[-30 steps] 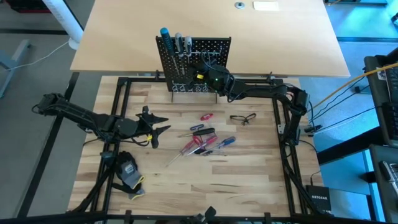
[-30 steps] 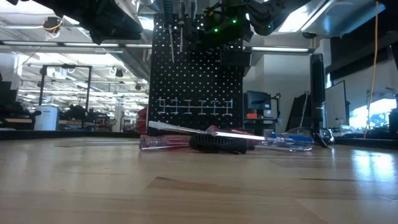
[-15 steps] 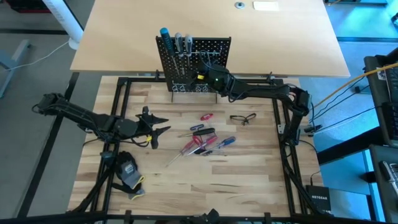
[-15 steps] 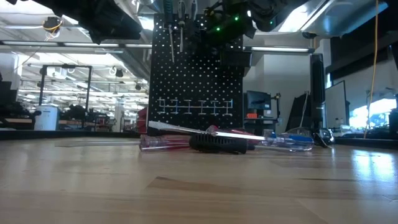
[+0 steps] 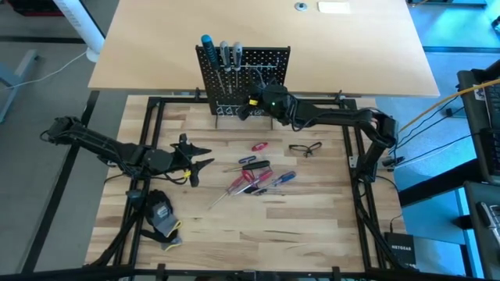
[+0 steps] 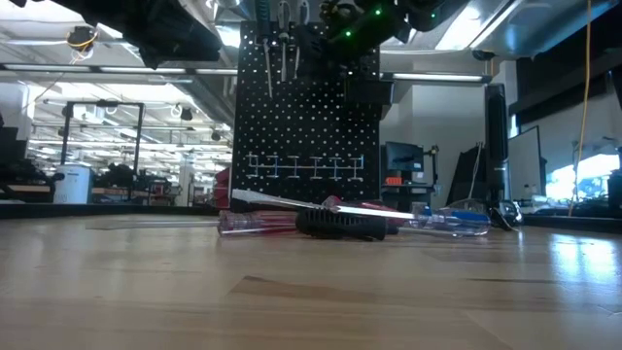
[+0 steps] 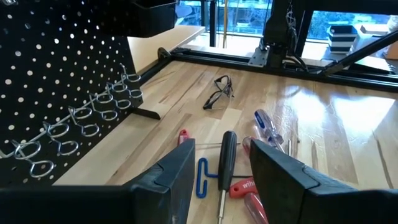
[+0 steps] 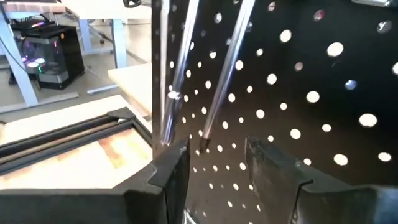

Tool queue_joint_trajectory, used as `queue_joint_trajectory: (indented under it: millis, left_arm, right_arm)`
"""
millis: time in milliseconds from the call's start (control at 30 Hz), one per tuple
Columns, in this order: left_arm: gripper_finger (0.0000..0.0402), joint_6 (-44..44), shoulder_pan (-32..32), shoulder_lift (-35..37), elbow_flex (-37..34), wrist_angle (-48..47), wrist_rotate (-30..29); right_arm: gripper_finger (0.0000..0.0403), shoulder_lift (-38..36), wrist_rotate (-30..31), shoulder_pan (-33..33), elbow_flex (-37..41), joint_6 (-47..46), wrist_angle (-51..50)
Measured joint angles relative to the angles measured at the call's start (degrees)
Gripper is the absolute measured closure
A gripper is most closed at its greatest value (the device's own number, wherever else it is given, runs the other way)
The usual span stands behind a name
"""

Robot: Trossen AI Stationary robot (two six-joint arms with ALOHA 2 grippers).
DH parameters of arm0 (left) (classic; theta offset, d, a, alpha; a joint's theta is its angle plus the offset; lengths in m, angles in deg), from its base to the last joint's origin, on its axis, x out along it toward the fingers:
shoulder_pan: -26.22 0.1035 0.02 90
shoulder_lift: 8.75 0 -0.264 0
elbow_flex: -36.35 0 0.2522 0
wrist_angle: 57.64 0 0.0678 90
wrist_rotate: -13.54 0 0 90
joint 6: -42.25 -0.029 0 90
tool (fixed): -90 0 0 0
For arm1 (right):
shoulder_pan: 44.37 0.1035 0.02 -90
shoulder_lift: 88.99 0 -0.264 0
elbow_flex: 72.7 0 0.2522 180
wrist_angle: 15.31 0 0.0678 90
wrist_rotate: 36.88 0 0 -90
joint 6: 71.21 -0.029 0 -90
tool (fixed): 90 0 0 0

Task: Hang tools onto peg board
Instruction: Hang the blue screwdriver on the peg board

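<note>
Right gripper (image 5: pixel 251 102) hanging at the peg board (image 5: pixel 262 62) face, jaws parted and empty.
Hung screwdrivers (image 8: pixel 205 81) sitting just before it; remaining tools (image 5: pixel 254 178) lying in front of the board, near the waiting left gripper (image 5: pixel 199 156), jaws apart, empty.

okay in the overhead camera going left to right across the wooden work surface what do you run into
Black-and-yellow glove → left tool, open over the wood → the pile of loose screwdrivers → safety glasses.
</note>
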Motion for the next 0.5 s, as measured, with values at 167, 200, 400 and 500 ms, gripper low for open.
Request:
queue_joint_trajectory:
  millis: [167,200,400,500]
  left_arm:
    - [0.0259,0.1,0.0,0.0,0.0,0.0,0.0]
    - [0.0259,0.1,0.0,0.0,0.0,0.0,0.0]
    - [0.0259,0.2,0.0,0.0,0.0,0.0,0.0]
    - [0.0259,0.3,0.0,0.0,0.0,0.0,0.0]
  right_arm:
    - [0.0246,-1.3,-0.5,0.9,0.0,0.1,-3.6]
    - [0.0246,-1.7,-0.5,1.3,0.0,0.2,-4.8]
    - [0.0246,-5.6,1.6,4.6,0.0,2.6,-9.8]
    - [0.0246,-8.1,2.4,6.5,0.0,3.1,-13.1]
